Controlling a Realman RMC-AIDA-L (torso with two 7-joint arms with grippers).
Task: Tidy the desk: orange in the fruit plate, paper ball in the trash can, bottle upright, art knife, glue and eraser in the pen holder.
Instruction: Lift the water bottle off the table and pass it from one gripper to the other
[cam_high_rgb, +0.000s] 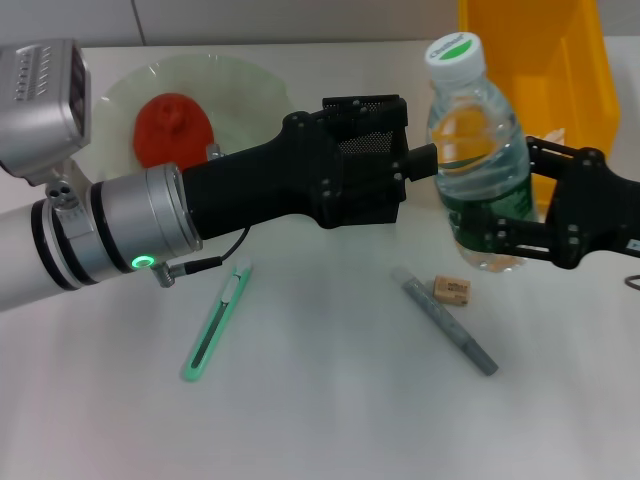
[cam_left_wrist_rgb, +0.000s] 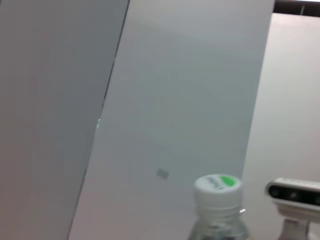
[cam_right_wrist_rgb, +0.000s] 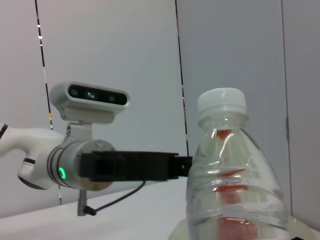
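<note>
Bottle (cam_high_rgb: 476, 160) held up in the air by my right claw, clear plastic with a white cap marked green and a green label band around its lower half. It is between my two claws. My right claw (cam_high_rgb: 490, 232) comes in from the right with its black fingers around the lower part of the bottle, closed on it. My left claw (cam_high_rgb: 425, 160) reaches across from the left, its tip touching or just short of the bottle's shoulder; whether its fingers are open or closed I cannot tell, since the black housing hides them.

In my left wrist view only the bottle's cap (cam_left_wrist_rgb: 217, 187) and neck show. In my right wrist view the bottle fills the near side, with my left arm stretched out beyond it.

On the tabletop lies the eraser (cam_high_rgb: 451, 289), a small tan block. Next to it the grey glue stick (cam_high_rgb: 445, 320) lies flat at a slant. Farther left, the green art knife (cam_high_rgb: 215, 325) lies flat on the tabletop, well apart from the glue stick.

At the back left, the orange (cam_high_rgb: 172, 128) sits in the pale green fruit plate (cam_high_rgb: 250, 85). Behind the bottle stands a yellow bin (cam_high_rgb: 540, 50).
</note>
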